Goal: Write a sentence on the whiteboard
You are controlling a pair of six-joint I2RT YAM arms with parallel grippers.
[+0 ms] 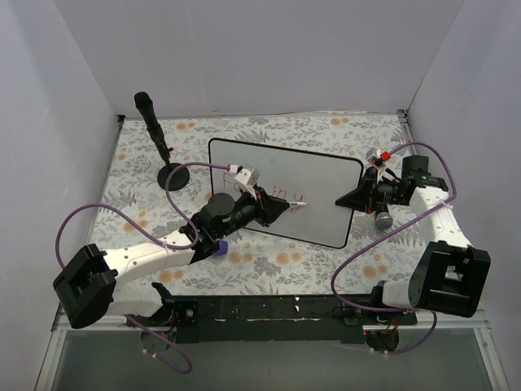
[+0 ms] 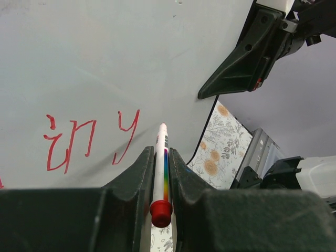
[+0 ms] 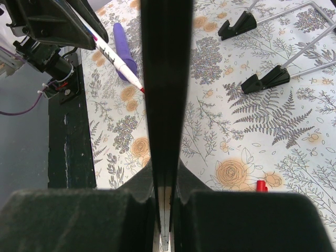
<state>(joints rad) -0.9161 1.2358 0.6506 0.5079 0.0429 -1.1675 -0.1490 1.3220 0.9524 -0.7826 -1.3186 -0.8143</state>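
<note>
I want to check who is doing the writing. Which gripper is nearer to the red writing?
Left. The left gripper holds the marker beside the writing; the right gripper clamps the board at its edge, farther away.

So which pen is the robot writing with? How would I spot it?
Find the big whiteboard in the middle. Right beside the red letters on it, the left gripper pinches a thin white marker. Only it has a rainbow stripe and a red end.

Whiteboard [image 1: 326,183] central, stand [image 1: 171,173] behind-left, left tool [image 1: 282,207] before it, right tool [image 1: 345,200] at right edge
</note>
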